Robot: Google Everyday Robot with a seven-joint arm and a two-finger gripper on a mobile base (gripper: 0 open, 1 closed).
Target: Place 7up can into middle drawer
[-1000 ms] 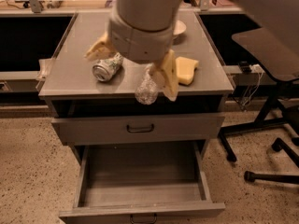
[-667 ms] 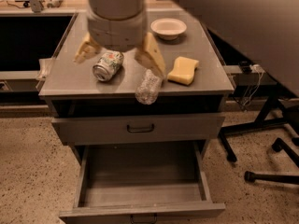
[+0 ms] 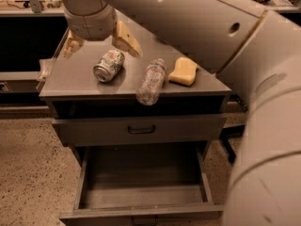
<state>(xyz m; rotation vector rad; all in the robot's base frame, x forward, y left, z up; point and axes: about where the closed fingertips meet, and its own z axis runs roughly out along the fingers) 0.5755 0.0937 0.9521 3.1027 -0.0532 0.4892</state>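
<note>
The 7up can (image 3: 109,65) lies on its side on the grey cabinet top (image 3: 75,81), silver end facing front-left. My gripper (image 3: 99,42) hangs just behind and above the can, open and empty, with one yellow finger (image 3: 127,39) to the can's right and the other (image 3: 72,44) to its left. The middle drawer (image 3: 141,173) is pulled out wide below, and its inside is bare. Its small dark handle (image 3: 143,219) shows at the bottom edge. The arm crosses the upper right of the view.
A clear crinkled plastic water bottle (image 3: 151,81) lies right of the can, its end over the front edge. A yellow sponge (image 3: 183,71) lies right of the bottle. The upper drawer is slightly open. Speckled floor lies at the left.
My gripper has moved left and back from above the bottle to behind the can, fingers still spread. The view has not moved. Can, bottle and sponge have not moved.
</note>
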